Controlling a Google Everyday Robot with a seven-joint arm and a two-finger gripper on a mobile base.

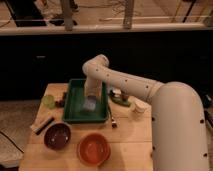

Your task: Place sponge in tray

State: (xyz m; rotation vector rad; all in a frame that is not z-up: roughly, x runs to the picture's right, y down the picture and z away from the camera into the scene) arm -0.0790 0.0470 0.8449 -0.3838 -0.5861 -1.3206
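Gripper (92,98) over tray (70,101), letting go of sponge (90,106). From tray: bowl (56,136) at 7 o'clock, second bowl (93,148) at 6, cup (138,108) at 3.

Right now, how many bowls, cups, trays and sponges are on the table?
2 bowls: brown bowl, orange bowl
2 cups: yellow-green cup, white cup
1 tray, green
1 sponge, inside the tray
Total: 6
The pincer is over the tray, letting go of the sponge.
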